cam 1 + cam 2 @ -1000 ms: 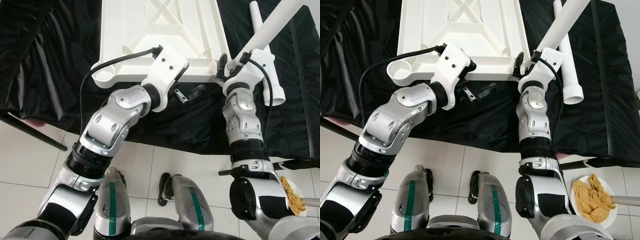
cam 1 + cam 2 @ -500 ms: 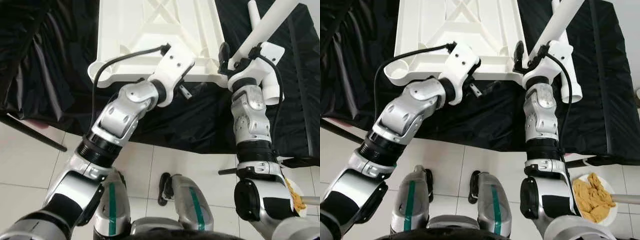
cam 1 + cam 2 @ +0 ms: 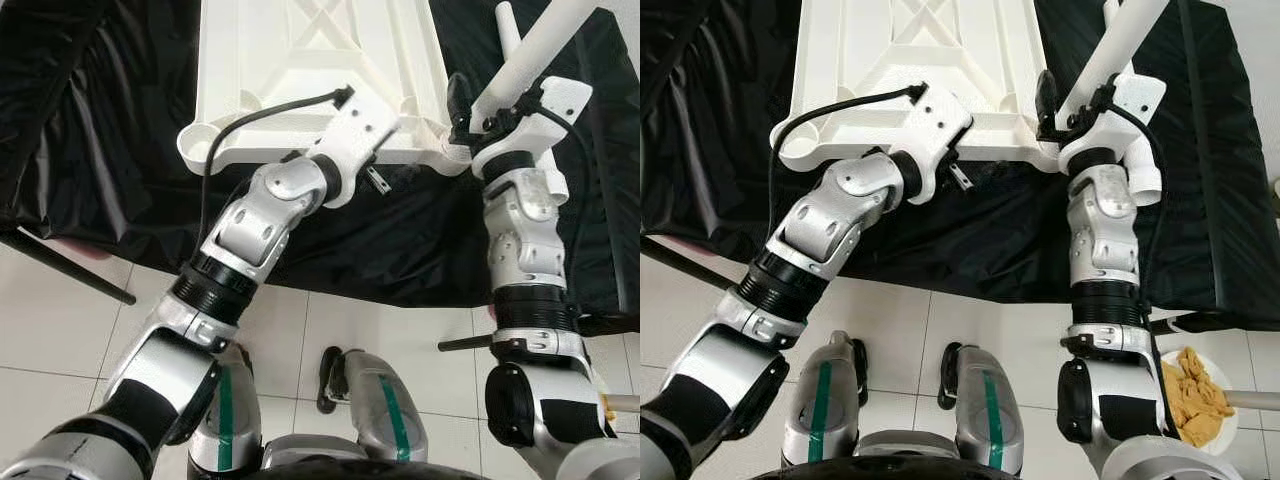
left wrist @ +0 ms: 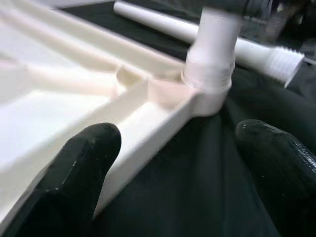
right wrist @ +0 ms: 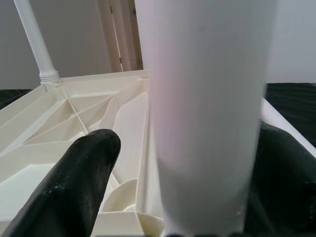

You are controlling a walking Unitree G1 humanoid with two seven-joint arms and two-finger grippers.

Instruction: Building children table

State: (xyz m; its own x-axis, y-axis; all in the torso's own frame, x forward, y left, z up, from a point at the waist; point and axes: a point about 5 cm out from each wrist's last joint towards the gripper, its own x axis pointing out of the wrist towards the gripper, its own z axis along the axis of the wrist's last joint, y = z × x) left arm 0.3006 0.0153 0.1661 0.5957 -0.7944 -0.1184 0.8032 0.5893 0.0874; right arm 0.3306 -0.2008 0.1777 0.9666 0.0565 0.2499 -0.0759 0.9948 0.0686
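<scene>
The white table top [image 3: 320, 60] lies upside down on a black cloth. My right gripper [image 3: 1065, 100] is open around a white table leg [image 3: 540, 45]; the leg's lower end sits at the near right corner socket [image 4: 210, 74] and it leans away to the right. My left gripper [image 4: 182, 163] is open at the top's near edge, just left of that corner. One finger [image 4: 84, 168] is over the rim and the other is over the cloth. The near left corner socket [image 3: 200, 140] holds nothing. Another leg [image 5: 34, 44] stands at a far corner.
A spare leg [image 3: 1145, 175] with a threaded end lies on the cloth right of the top, partly behind my right wrist. A plate of yellow stuff [image 3: 1195, 395] sits on the tiled floor at the right. A black rod [image 3: 60, 270] slants at the left.
Both arms have reached forward and right. The right gripper rose a little and turned, with the leg's end still at the near right corner socket. The left gripper closed in on the top's near edge.
</scene>
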